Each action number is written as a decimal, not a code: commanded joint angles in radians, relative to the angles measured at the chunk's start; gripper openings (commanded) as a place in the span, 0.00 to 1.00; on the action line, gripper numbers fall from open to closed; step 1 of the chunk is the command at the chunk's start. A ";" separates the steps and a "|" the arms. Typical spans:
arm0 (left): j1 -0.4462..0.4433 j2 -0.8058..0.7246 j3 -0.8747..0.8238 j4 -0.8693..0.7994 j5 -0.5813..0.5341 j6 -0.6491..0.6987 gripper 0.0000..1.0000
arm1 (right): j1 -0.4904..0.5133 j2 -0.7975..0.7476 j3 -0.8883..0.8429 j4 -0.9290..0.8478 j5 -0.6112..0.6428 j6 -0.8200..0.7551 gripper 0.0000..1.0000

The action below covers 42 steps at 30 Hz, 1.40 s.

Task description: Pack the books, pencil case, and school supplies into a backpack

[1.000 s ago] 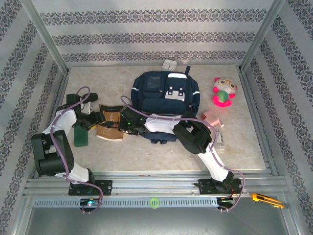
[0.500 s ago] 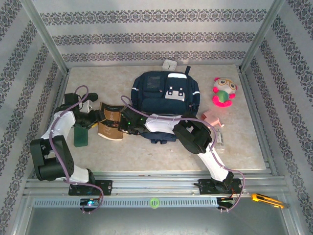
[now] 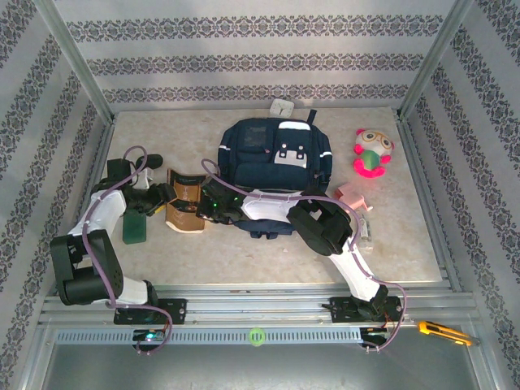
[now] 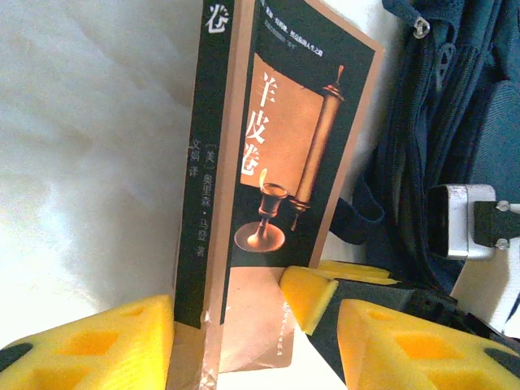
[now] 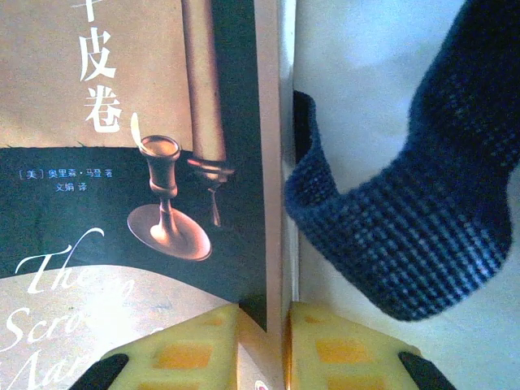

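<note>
The navy backpack (image 3: 272, 158) lies in the middle of the table (image 3: 244, 252), and everything else sits around it. Just off its left side is the brown book (image 3: 184, 207), its cover showing a scroll and a goblet; it is tipped up.

The right gripper (image 5: 262, 323) reaches across in front of the backpack's near edge and pinches the book's long free edge. Its yellow pads (image 5: 191, 349) are nearly together, with only the cover's edge between them. The left gripper (image 4: 256, 325) faces the book from the side away from the backpack. Its jaws stand about half wide and straddle the spine end, one pad right beside the spine and the other clear of the book, so it grips nothing.

A navy strap (image 5: 390, 211) of the backpack curls on the table close beside the pinched edge. The dark green book (image 3: 134, 228) lies flat farther out from the backpack than the brown one. The pale-pink pencil case (image 3: 354, 196) rests near the backpack's near right corner. A pink-and-green plush toy (image 3: 372, 153) sits just off the backpack's right side.
</note>
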 commanded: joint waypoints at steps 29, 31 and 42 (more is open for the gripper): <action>-0.047 0.083 -0.119 0.181 0.136 -0.117 0.46 | 0.001 0.013 -0.030 0.055 -0.024 0.018 0.16; -0.070 0.067 -0.117 0.182 0.148 -0.138 0.46 | 0.001 0.013 -0.032 0.054 -0.023 0.019 0.16; -0.102 -0.048 -0.114 0.043 -0.080 -0.091 0.34 | -0.002 -0.006 -0.053 0.055 -0.013 0.011 0.15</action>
